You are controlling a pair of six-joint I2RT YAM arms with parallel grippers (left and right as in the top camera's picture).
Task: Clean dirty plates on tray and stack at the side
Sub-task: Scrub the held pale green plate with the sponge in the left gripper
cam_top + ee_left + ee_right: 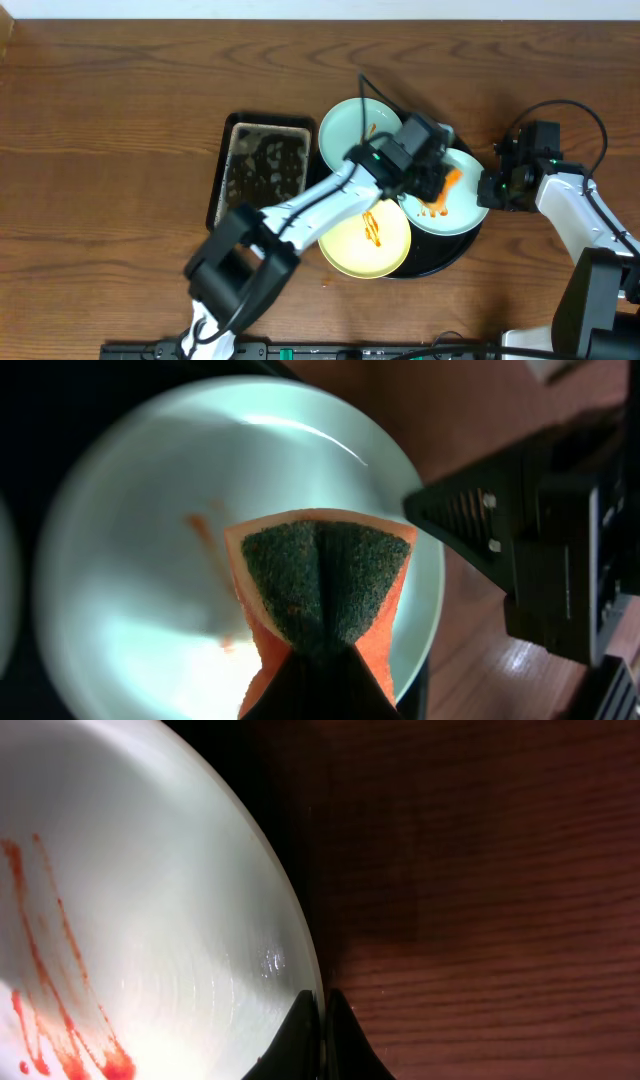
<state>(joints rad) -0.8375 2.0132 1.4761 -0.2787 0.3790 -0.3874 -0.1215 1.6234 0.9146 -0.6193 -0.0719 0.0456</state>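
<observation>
surface (120, 100): brown wood, carrying everything
tray (450, 252): round, glossy black, right of centre, all three plates on it
pan (218, 190): dark rectangle just left of the tray
far mint plate (345, 130): at the tray's far-left edge, a thin sauce mark
yellow plate (350, 250): on the near side, orange streak in its middle
right mint plate (468, 208): on the tray's right side, red-orange smears
sponge (320, 585): orange with a dark green scouring face, over the right mint plate; contact unclear
left fingers (320, 690): clenched on the sponge
right fingers (300, 1042): pinched on the right mint plate's outer rim
</observation>
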